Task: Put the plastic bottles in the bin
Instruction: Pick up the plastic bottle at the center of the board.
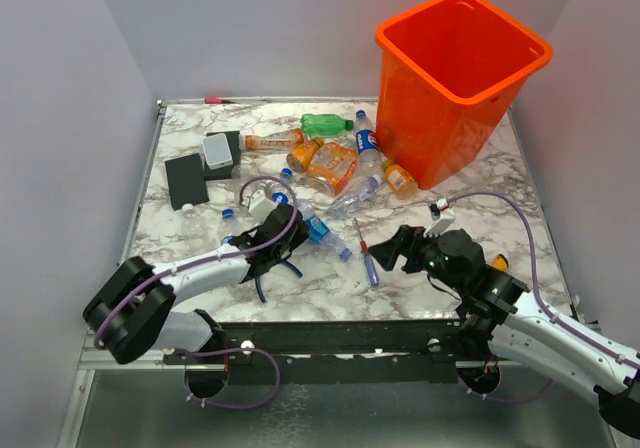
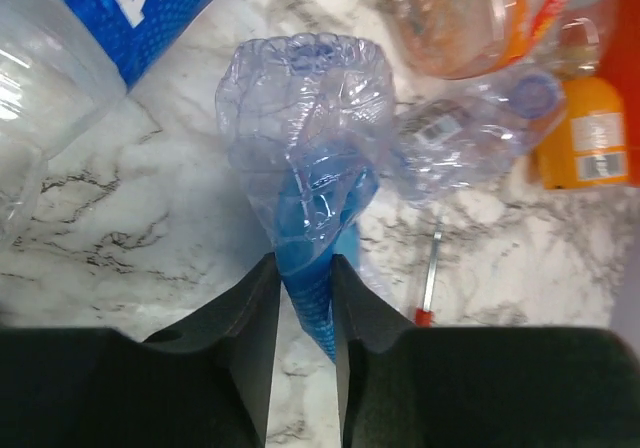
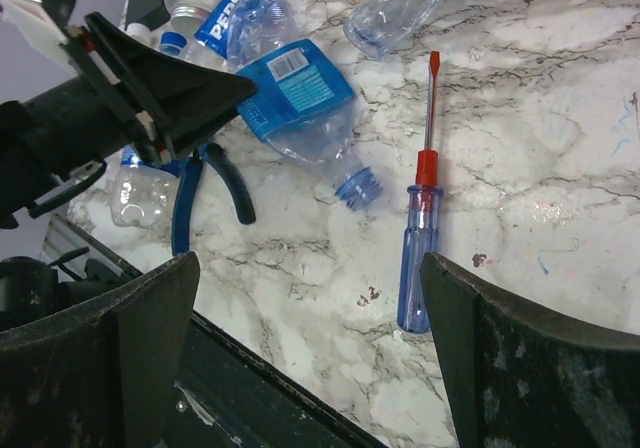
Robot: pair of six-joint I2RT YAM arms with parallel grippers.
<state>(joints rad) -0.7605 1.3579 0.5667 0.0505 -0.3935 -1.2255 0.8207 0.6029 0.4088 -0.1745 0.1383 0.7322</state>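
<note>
Left wrist: left gripper (image 2: pixel 303 278) jaws clamped on crushed clear bottle (image 2: pixel 305 138); judged light, soft, slippery; hold at flattened end suits. Right gripper (image 3: pixel 310 263) jaws wide apart, empty.

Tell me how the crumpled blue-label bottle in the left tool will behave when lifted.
Probably very light: the crumpled bottle looks empty, its neck capped in the right wrist view. Likely floppy: its thin walls are already creased and pinched flat in the left tool. It may slip, since only a narrow fold is gripped.
</note>
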